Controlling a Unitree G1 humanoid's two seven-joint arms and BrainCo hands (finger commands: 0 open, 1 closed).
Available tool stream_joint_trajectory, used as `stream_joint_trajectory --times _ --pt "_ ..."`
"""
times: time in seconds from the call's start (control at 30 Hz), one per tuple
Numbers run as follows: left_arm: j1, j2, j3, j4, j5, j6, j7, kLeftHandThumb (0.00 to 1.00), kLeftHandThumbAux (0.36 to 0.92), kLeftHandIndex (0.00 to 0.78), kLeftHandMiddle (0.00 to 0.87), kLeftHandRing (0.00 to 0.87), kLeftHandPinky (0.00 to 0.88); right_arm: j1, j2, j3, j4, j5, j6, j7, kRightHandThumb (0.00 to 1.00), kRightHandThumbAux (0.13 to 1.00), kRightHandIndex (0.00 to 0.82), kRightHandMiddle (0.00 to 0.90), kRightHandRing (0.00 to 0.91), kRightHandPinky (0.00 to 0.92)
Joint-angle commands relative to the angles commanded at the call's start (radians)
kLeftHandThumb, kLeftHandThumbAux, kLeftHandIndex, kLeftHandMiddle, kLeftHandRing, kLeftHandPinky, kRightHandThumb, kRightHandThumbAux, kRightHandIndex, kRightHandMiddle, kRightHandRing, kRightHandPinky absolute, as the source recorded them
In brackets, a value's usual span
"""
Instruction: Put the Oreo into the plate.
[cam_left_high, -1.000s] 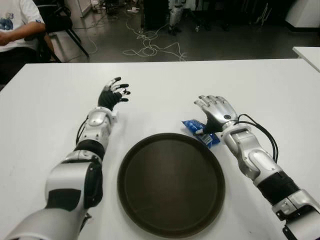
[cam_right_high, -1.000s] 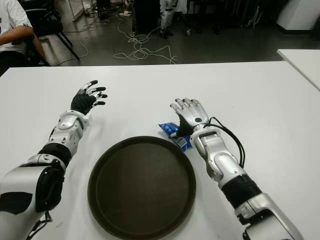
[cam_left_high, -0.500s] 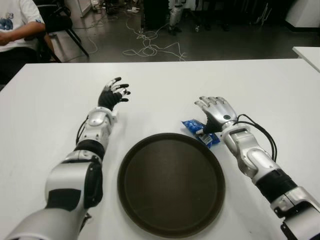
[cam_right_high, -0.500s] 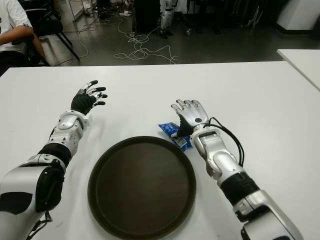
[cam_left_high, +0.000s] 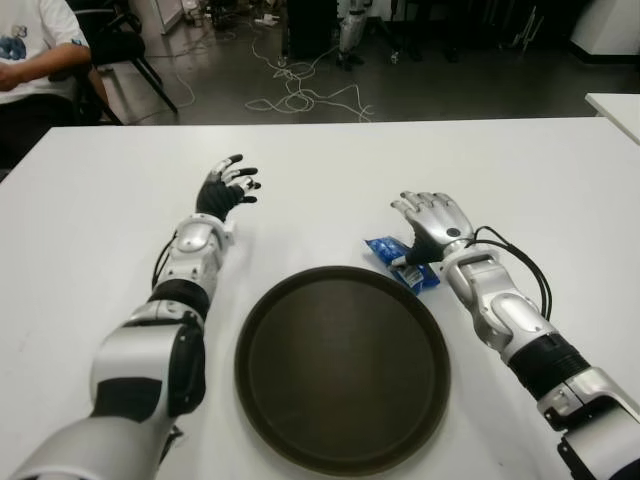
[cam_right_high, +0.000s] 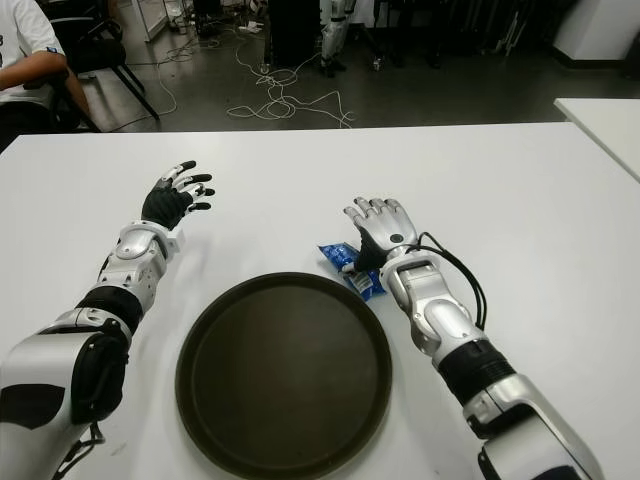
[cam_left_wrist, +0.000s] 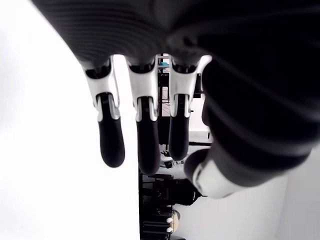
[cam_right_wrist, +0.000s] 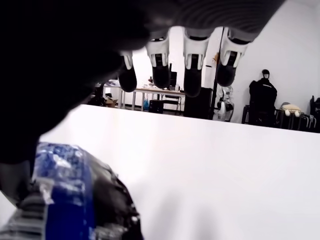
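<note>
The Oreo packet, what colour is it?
Blue Oreo packet, with white markings; the right wrist view shows it closest.

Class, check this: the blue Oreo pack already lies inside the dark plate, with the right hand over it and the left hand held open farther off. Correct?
Not quite. The Oreo pack lies on the white table just outside the plate, as the left eye view shows. The right hand is over it; the left hand is open.

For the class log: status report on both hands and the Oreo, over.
Right hand open over the Oreo pack, not gripping. Left hand open, idle, far left of the plate. Pack on table beside the rim; path clear.
</note>
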Motion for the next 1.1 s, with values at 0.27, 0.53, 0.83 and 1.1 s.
stream_joint_trajectory --times 0.27,0.53,0.83,1.1 --pt "0.0 -0.002 0.0 0.001 0.002 -0.002 0.003 0.233 0.818 0.153 0.294 0.35 0.43 -0.013 0.004 0.013 0.037 -0.001 -0.007 -0.001 0.0 0.575 0.097 0.123 0.129 0.14" --pt "-0.001 -0.002 -0.002 0.0 0.003 -0.002 0.001 0.257 0.805 0.165 0.298 0.35 0.428 -0.014 0.014 0.03 0.054 0.002 -0.013 0.016 0.0 0.58 0.094 0.103 0.107 0.112" --pt "0.0 -0.002 -0.006 0.0 0.007 -0.005 0.0 0.238 0.802 0.166 0.297 0.348 0.421 -0.021 0.017 0.046 0.09 0.028 -0.051 0.022 0.0 0.594 0.106 0.129 0.135 0.155" --pt "-0.001 -0.003 -0.008 0.0 0.008 -0.004 0.002 0.23 0.804 0.171 0.3 0.35 0.417 -0.025 0.016 0.052 0.106 0.052 -0.071 0.021 0.0 0.596 0.12 0.163 0.179 0.21"
